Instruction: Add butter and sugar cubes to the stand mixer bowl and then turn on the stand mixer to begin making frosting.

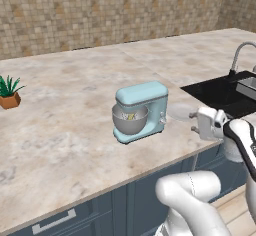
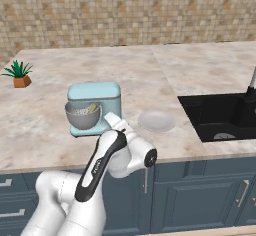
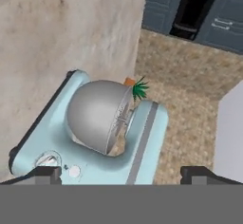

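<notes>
The pale blue stand mixer [image 1: 142, 107] [image 2: 95, 100] stands on the counter with its grey metal bowl [image 1: 129, 121] [image 2: 81, 117] under the head. A small yellow piece, the butter [image 1: 131, 116] [image 2: 92, 109], lies inside the bowl. I cannot make out the sugar cubes; the pale bits beside the butter are too small to tell. My gripper [image 1: 192, 122] hangs open and empty to the right of the mixer, at the counter's front edge, apart from it. In the hand view the mixer [image 3: 147, 137] and bowl [image 3: 95, 116] lie just ahead of the wide-apart fingertips [image 3: 45, 173].
A flat white plate [image 2: 156, 121] lies on the counter right of the mixer. Further right is a black sink [image 2: 220, 112] with a tap [image 1: 239, 55]. A small potted plant [image 1: 9, 94] [image 2: 20, 75] stands far left. A tiled wall backs the counter.
</notes>
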Available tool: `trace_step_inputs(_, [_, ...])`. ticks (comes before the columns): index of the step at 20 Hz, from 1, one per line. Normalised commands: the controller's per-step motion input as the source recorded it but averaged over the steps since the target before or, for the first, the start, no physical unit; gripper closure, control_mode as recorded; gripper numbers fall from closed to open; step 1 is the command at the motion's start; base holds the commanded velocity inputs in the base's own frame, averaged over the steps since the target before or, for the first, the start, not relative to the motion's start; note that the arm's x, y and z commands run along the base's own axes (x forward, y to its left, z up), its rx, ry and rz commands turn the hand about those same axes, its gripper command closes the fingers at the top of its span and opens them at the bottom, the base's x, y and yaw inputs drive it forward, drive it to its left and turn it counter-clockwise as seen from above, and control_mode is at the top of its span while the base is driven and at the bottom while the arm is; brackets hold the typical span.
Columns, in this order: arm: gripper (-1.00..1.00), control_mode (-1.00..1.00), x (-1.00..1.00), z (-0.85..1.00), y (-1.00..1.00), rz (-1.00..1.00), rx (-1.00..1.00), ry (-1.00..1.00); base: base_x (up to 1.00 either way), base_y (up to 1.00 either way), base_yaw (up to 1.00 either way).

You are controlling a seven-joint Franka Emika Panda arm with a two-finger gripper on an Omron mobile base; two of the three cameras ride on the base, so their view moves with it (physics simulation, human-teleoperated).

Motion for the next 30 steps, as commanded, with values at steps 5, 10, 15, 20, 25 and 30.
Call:
trace_step_inputs(5, [-1.00, -1.00, 0.30, 0.00, 0.00, 0.00, 0.29, 0.32, 0.00, 0.00, 0.00])
trace_step_inputs(10, [-1.00, -1.00, 0.28, -0.08, 0.00, -0.01, 0.31, 0.29, 0.00, 0.00, 0.00])
trace_step_inputs(15, [-1.00, -1.00, 0.18, -0.21, 0.00, -0.04, 0.30, 0.25, 0.00, 0.00, 0.00])
trace_step_inputs(20, [-1.00, -1.00, 0.22, -0.24, 0.00, -0.04, 0.26, 0.22, 0.00, 0.00, 0.00])
trace_step_inputs(25, [-1.00, -1.00, 0.17, -0.25, 0.01, -0.05, 0.24, 0.17, 0.00, 0.00, 0.00])
trace_step_inputs(30, [-1.00, -1.00, 0.15, -0.21, 0.03, -0.04, 0.14, 0.11, 0.00, 0.00, 0.00])
